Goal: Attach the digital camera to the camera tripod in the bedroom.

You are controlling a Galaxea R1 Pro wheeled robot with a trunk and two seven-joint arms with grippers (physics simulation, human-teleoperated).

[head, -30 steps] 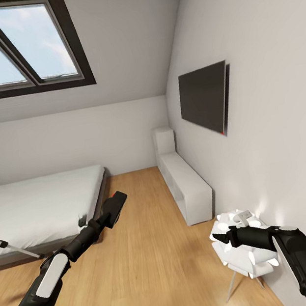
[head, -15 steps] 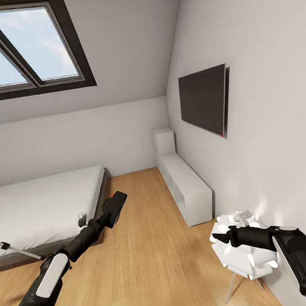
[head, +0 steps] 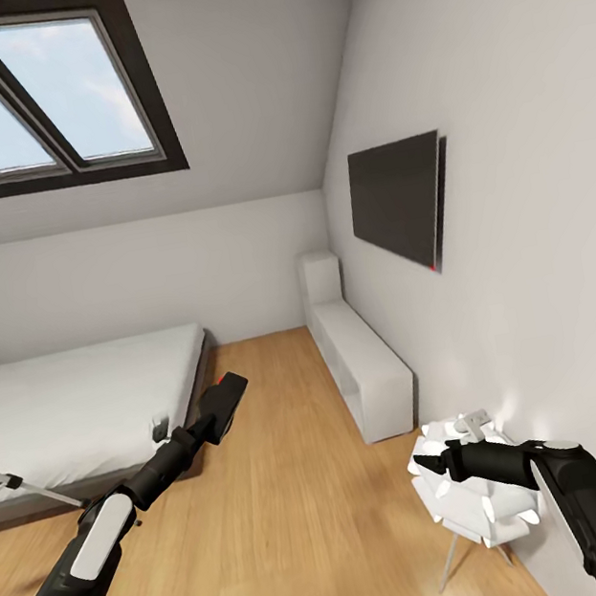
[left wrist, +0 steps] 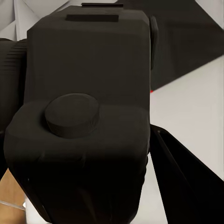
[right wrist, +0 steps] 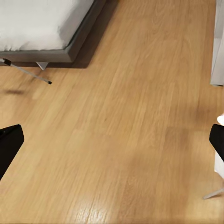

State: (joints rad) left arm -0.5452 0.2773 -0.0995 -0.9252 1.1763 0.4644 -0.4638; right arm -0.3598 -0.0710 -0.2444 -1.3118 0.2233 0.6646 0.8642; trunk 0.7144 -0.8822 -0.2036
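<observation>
I'm looking into the bedroom point(head: 232, 76) under its sloped white ceiling and dark-framed skylight point(head: 40, 89). My left pincer point(head: 221, 406) is stretched forward over the wood floor point(head: 292, 493), clamped on the digital camera point(head: 223, 403) — small, black, with a red button on top. From the left wrist the digital camera point(left wrist: 84, 116) crowds the lens, its round dial facing me and one dark finger point(left wrist: 186, 182) running alongside its body.

The camera tripod point(head: 18, 481) is off at my far left, in front of the low bed point(head: 83, 402); I see just one pale leg with a dark joint slanting down to the floor. The right wrist picks up that leg point(right wrist: 25, 70) too, near the bed's grey frame.

My right pincer point(head: 433, 465) hangs in front of the white petal-shaped floor lamp point(head: 477, 501) by the right wall — its fingers point(right wrist: 9, 144) spread wide at the edges of the right wrist view, nothing between them. White cube shelves point(head: 363, 365) run along that wall beneath a dark wall panel point(head: 397, 194).
</observation>
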